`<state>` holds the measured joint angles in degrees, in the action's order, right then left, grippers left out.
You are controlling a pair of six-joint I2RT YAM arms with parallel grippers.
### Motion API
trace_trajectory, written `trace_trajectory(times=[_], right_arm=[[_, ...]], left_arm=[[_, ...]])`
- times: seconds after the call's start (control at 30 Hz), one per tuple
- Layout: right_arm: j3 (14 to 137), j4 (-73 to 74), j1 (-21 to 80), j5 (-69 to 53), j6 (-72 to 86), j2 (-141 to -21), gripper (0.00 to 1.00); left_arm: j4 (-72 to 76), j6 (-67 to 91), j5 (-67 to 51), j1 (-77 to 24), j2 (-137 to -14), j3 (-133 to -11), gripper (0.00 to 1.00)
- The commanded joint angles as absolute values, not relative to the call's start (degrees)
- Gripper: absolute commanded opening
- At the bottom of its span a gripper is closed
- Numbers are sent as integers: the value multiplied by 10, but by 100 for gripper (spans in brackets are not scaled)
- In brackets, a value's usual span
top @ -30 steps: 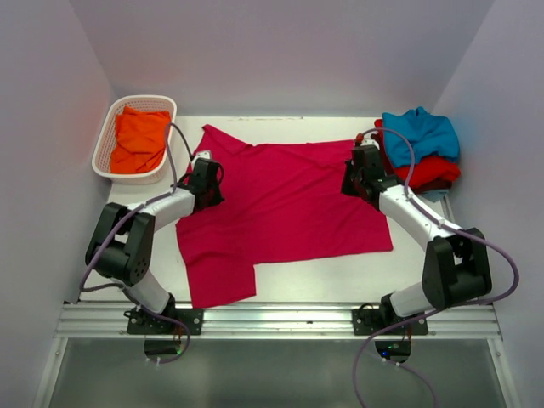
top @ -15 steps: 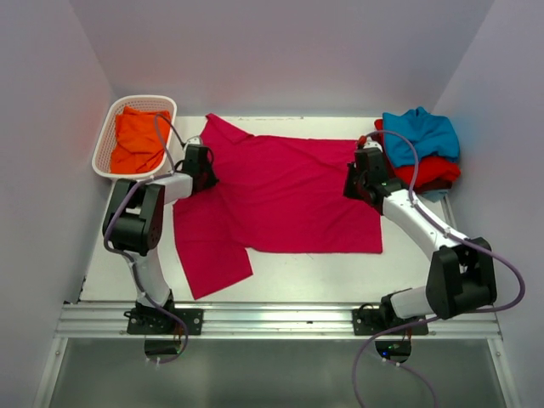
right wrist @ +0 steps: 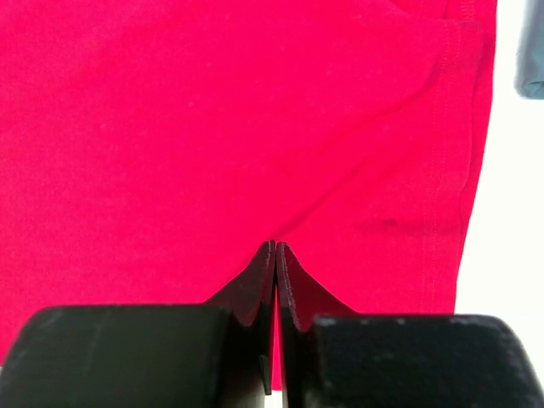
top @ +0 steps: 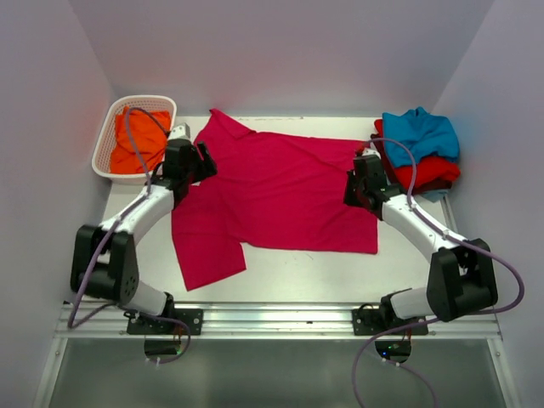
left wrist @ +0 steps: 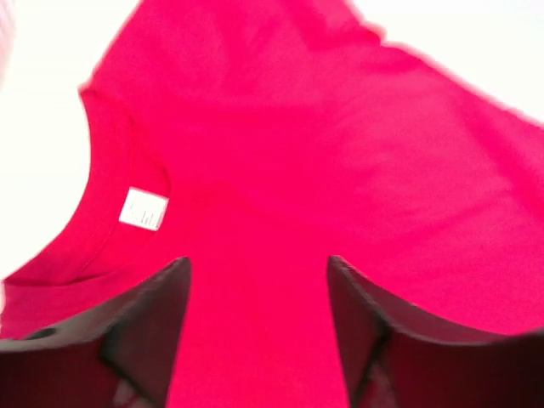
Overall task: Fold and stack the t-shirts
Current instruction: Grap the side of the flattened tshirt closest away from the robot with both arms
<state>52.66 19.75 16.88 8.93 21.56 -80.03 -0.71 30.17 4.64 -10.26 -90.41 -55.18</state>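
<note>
A crimson-pink t-shirt [top: 280,195] lies spread across the middle of the table, one sleeve hanging toward the front left. My left gripper [top: 202,161] hovers at its far left shoulder. In the left wrist view this gripper [left wrist: 259,268] stands open over the cloth [left wrist: 340,153], near the collar and its white neck label [left wrist: 142,208], with nothing held. My right gripper [top: 355,189] is at the shirt's right edge. Its jaws [right wrist: 275,245] are shut on nothing, above the cloth [right wrist: 212,127], and a crease runs out from the tips.
A white lattice basket [top: 106,144] at the back left holds an orange t-shirt [top: 144,136], close beside the left arm. At the back right a teal-blue t-shirt [top: 421,132] lies piled on a red one [top: 429,170]. Walls close in on three sides.
The crimson-pink shirt has been dragged toward the back of the table. My left gripper has opened, let the cloth go and swung toward the back left. The right gripper stays shut.
</note>
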Motion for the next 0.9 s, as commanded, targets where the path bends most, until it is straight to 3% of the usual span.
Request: trace_trajectory(times=[0.0, 0.1, 0.13, 0.3, 0.53, 0.87], right_arm=[[517, 188, 179, 73, 214, -762, 6], [506, 188, 192, 66, 215, -758, 15], [505, 187, 194, 63, 217, -762, 21], [497, 189, 207, 20, 230, -780, 40], [492, 187, 232, 11, 237, -785, 46], [458, 190, 243, 18, 253, -744, 51]], left_arm=[[-81, 291, 90, -118, -773, -546, 71], [-231, 304, 120, -127, -723, -558, 73], [-286, 311, 133, -131, -710, -552, 73], [-411, 388, 141, -164, -619, -500, 74], [-533, 495, 128, -176, -505, -402, 75], [-555, 507, 77, -180, -531, -349, 74]])
